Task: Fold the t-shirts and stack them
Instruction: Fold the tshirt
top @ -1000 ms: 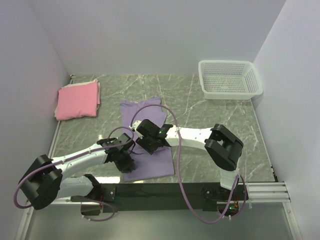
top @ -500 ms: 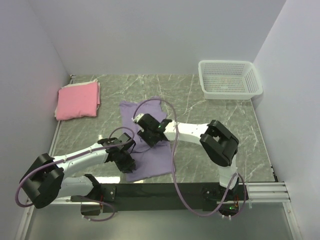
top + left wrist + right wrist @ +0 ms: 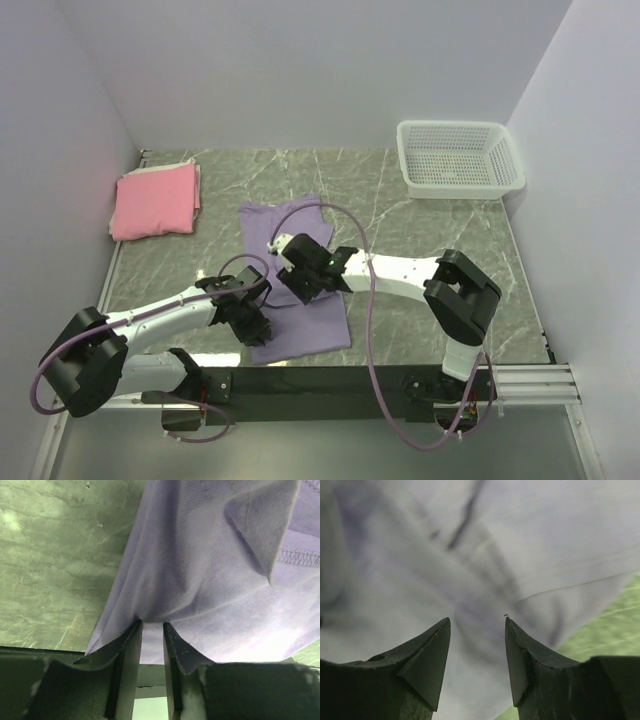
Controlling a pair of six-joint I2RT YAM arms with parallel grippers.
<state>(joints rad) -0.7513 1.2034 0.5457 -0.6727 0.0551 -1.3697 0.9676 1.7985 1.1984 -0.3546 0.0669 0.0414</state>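
The lavender t-shirt (image 3: 312, 325) lies ungripped under the nearly closed left tool (image 3: 152, 625); the right tool (image 3: 477, 622) is spread over it, gripping nothing. So thin a pinch could slip if pulled, spoiling the fold. Nothing is seen in the basket (image 3: 460, 188), well beyond the right tool

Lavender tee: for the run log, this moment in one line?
left fingers slightly apart on lavender tee | right fingers open over it | pink tee folded, far left
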